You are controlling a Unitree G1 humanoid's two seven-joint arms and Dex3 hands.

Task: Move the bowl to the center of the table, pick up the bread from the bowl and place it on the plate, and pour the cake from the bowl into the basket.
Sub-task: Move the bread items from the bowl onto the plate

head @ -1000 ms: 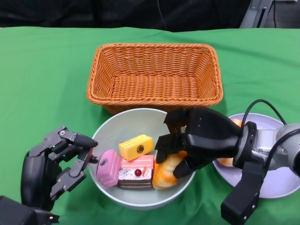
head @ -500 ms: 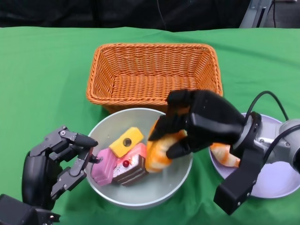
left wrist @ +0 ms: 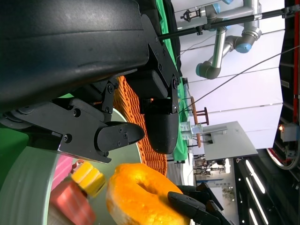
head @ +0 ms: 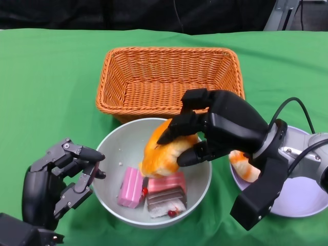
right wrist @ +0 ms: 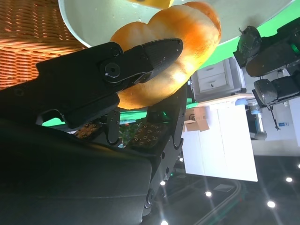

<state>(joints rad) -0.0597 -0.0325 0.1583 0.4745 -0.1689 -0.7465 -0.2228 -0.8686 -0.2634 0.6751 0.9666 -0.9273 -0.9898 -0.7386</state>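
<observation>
1. Now the right hand (head: 215, 130) has the bread (head: 166, 154) clamped between its fingers and lifted above the bowl (head: 115, 148); half a second ago it sat lower, against the cakes
2. The cake pieces (head: 154, 189) have tumbled as it came out: the pink slice (head: 130, 187) stands on edge and the layered one (head: 166, 192) has slid toward the near rim (the yellow piece shows only in the wrist views)
3. So the pick looks done, and the carry to the plate (head: 302, 197) at the right comes next; something orange (head: 243, 166) already lies on its near edge
4. The left hand (head: 59, 179) waits just beside the bowl's left rim, fingers apart, holding nothing
5. The basket (head: 169, 82) stands behind the bowl with no cake in it
6. No brand, label or writing is readable anywhere
</observation>
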